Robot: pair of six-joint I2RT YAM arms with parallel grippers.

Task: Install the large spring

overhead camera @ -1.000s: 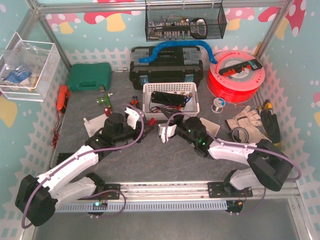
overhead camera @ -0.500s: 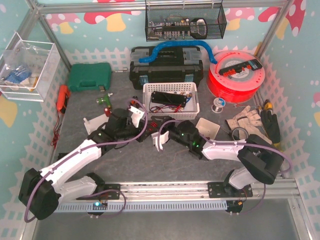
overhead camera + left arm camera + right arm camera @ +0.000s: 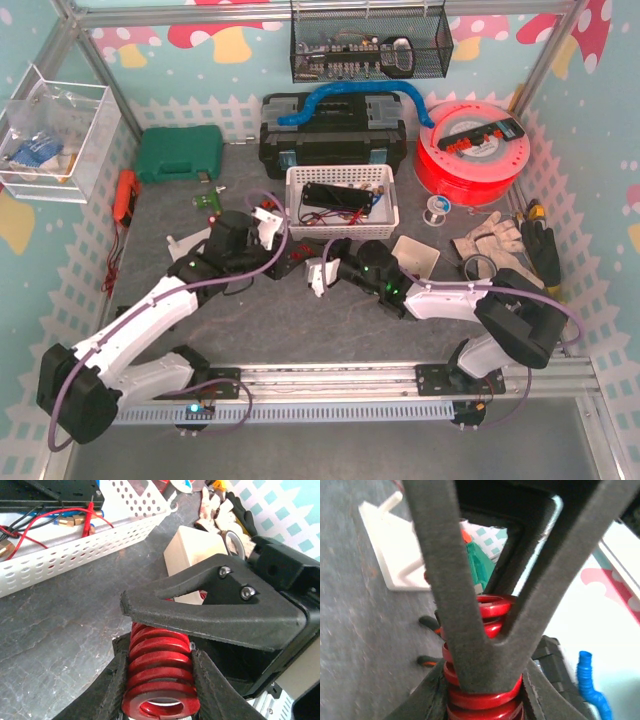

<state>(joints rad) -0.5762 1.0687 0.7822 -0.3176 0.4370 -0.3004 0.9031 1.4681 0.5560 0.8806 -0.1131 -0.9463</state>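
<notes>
Grey table [image 3: 300, 310], white basket [image 3: 345, 231] holding wires [image 3: 89, 521], spring [image 3: 160, 665] gripped

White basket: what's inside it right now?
A black plate, red and black wires and brass fittings lie in the white basket. Whatever is under the plate is hidden.

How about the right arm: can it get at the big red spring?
Yes, it seems so: the right gripper is shut on the big red spring, beside the left gripper, which grips it too. Nothing sits in between.
</notes>
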